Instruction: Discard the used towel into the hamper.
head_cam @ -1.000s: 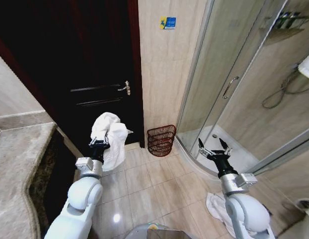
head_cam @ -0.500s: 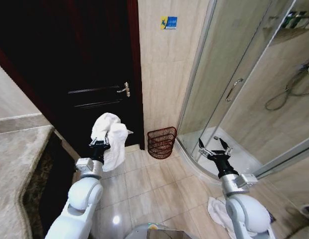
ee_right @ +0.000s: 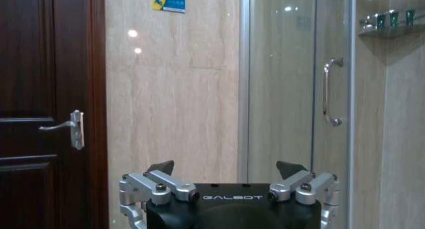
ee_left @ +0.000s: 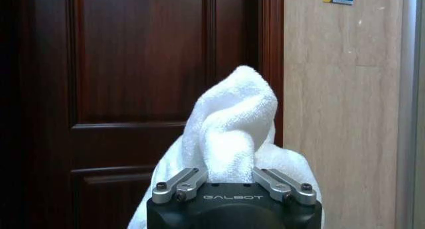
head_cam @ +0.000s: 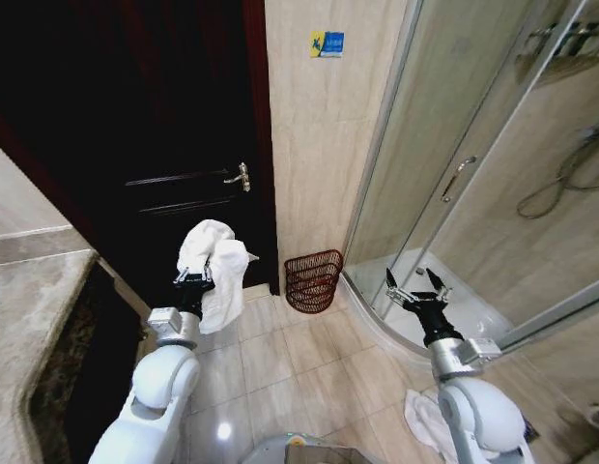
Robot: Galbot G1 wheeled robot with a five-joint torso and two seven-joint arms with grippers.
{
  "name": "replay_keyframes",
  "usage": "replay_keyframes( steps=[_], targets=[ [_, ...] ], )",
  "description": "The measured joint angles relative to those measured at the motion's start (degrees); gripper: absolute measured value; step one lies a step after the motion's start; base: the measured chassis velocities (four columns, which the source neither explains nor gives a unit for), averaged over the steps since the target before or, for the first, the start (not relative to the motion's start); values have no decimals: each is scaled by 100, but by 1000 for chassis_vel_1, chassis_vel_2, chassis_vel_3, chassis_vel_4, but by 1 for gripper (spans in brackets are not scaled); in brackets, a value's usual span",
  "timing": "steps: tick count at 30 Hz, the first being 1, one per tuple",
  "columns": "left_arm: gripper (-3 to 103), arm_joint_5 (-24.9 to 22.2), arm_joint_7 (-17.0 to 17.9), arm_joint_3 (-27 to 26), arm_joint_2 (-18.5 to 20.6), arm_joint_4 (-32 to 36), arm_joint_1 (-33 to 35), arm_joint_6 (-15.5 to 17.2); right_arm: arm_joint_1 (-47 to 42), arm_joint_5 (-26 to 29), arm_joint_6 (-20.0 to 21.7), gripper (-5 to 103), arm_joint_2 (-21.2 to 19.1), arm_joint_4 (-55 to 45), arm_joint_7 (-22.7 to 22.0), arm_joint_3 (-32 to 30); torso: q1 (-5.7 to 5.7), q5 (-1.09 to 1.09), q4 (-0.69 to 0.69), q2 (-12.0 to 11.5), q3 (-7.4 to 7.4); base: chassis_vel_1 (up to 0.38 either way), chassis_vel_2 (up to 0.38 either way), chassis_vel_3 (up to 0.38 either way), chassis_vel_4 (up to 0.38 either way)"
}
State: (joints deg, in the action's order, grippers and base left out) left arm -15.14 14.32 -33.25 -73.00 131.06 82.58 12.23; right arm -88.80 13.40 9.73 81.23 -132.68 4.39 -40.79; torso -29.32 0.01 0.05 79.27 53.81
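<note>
A white used towel [head_cam: 215, 269] hangs bunched from my left gripper [head_cam: 193, 278], which is shut on it and held up in front of the dark door. In the left wrist view the towel [ee_left: 234, 134] rises between the fingers of that gripper [ee_left: 230, 181]. The hamper [head_cam: 312, 280], a reddish-brown openwork basket, stands on the floor against the tiled wall, to the right of the towel and farther off. My right gripper [head_cam: 413, 292] is open and holds nothing, raised near the shower's curved base; the right wrist view has its spread fingers [ee_right: 229, 170] facing the wall.
A dark wooden door [head_cam: 164, 145] with a metal handle [head_cam: 240, 177] fills the left. A glass shower enclosure [head_cam: 473, 184] stands at right. A stone counter [head_cam: 39, 319] runs along the left edge. Another white cloth [head_cam: 425, 416] lies on the floor by my right arm.
The whole picture has shifted a little, so the camera has moved; the hamper sits slightly lower and the counter takes up less of the left. Both grippers keep their poses.
</note>
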Motion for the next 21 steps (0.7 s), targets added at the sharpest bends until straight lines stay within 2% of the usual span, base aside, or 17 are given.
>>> replay_keyframes(
  steps=[21],
  targets=[
    [11,-1,-6,-19,19,43,14,0,10,31,-7,100,2,15,-6,-20,0,-1,0,0,0,-83,87,94,-90]
  ],
)
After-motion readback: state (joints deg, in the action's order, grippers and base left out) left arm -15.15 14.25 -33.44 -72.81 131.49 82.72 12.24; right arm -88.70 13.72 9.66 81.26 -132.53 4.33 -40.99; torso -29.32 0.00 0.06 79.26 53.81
